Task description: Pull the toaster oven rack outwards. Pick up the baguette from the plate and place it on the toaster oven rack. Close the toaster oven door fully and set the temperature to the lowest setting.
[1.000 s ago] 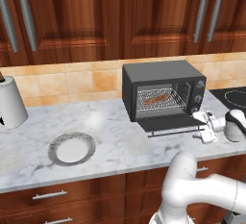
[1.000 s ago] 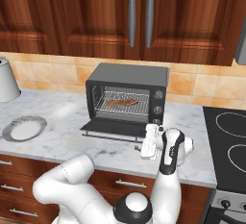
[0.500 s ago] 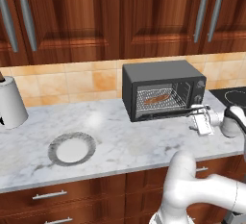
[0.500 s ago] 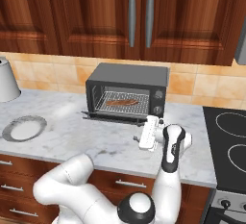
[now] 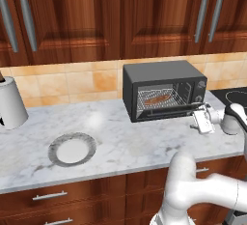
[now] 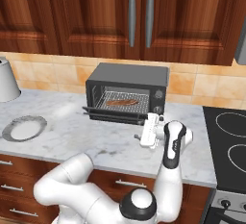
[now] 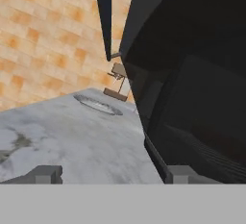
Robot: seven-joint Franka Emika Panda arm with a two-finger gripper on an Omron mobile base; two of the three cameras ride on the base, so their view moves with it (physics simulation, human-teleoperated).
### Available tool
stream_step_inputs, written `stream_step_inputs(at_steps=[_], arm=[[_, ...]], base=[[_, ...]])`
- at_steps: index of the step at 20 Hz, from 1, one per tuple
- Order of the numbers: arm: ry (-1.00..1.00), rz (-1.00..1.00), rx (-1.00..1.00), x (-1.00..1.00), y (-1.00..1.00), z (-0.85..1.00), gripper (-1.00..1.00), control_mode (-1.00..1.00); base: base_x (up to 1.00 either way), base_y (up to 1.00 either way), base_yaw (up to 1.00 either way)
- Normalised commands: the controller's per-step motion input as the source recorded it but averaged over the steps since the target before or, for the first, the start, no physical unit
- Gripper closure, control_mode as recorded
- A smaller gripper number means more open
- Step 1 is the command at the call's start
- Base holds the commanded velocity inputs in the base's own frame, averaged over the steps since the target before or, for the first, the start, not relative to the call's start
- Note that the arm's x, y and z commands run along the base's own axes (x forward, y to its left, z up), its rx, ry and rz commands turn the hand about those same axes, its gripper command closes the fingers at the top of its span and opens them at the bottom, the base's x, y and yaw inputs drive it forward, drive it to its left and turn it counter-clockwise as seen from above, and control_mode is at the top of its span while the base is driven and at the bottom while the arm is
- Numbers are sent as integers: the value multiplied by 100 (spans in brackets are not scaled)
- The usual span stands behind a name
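marble counter (image 5: 125, 142) held the emptied plate (image 5: 71, 150); the baguette (image 5: 157, 99) lay on the toaster oven rack (image 6: 126, 100), the toaster oven door (image 6: 114, 115) hung part-raised, temperature unset, and the gripper (image 5: 203, 120) stood wide, holding nothing.

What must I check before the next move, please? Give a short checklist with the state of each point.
1. Baguette lies on the rack inside the oven: ok.
2. Plate has no bread on it: ok.
3. Door fully closed: not ok, it is partly raised.
4. Gripper at the door's right end, jaws apart, holding nothing: ok.
5. Gripper touching the door: cannot tell.
6. Temperature knob at lowest: cannot tell, knobs too small.
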Motion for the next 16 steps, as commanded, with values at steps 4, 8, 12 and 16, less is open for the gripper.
stream_step_inputs(at_steps=[4,8,12,16], arm=[[0,-29,0,36,65,77,-100,-100],[0,-51,-8,48,81,82,-100,-100],[-4,-74,-19,56,61,71,-100,-100],[-8,-75,-14,53,65,60,-100,-100]], base=[[0,0,0],[0,0,0],[0,0,0],[0,0,0]])
